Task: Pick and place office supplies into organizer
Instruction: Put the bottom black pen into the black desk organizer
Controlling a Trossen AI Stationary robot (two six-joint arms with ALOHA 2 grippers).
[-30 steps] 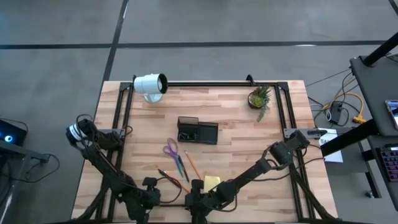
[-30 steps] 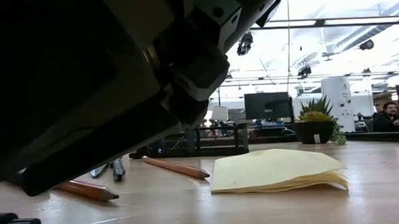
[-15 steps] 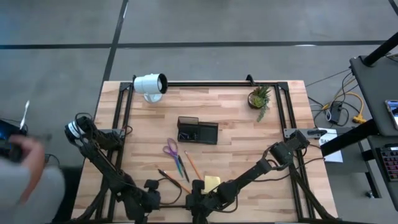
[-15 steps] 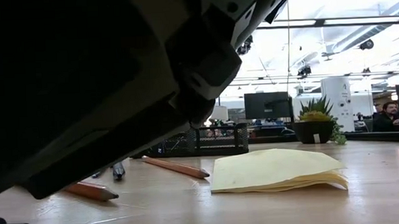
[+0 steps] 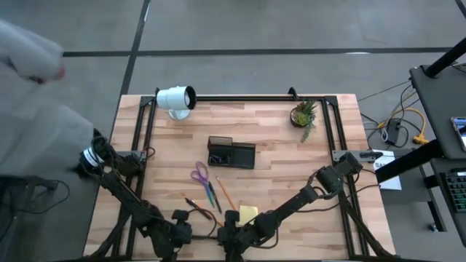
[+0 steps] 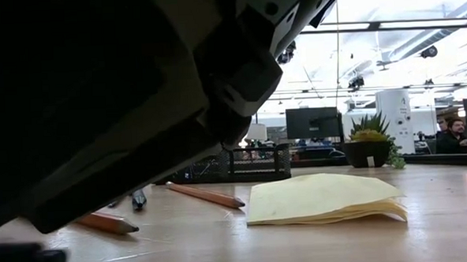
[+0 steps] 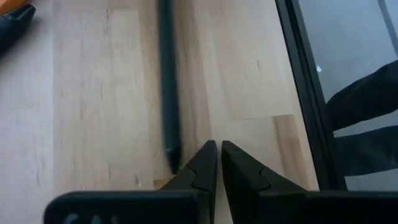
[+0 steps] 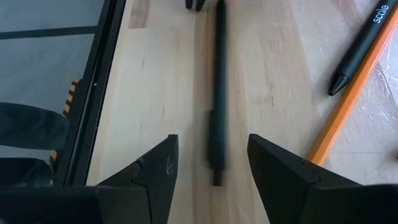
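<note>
Two arms of mine reach low over the near edge of the desk [image 5: 277, 138], a light wood-plank surface inside a black frame. At its middle stands the organizer [image 5: 231, 153], a black mesh tray. Near of it lie the scissors [image 5: 200, 175] with purple handles, a black pen [image 5: 210, 195] just beside them and an orange pencil [image 5: 225, 193] to its right. A yellow sticky-note pad [image 5: 247, 213] lies nearer, right of centre. At the far edge sit a white lamp [image 5: 175, 98] on the left and a potted plant [image 5: 303, 114] on the right. Grey floor surrounds the desk; a blurred person [image 5: 33, 109] shows at the left.

My left claw [image 7: 217, 163] hangs low, its tips pressed together beside the end of a dark pen [image 7: 166, 81]. My right claw [image 8: 211, 163] is spread, its fingers either side of that pen, an orange pencil with a black tip [image 8: 351, 81] just to one side.
</note>
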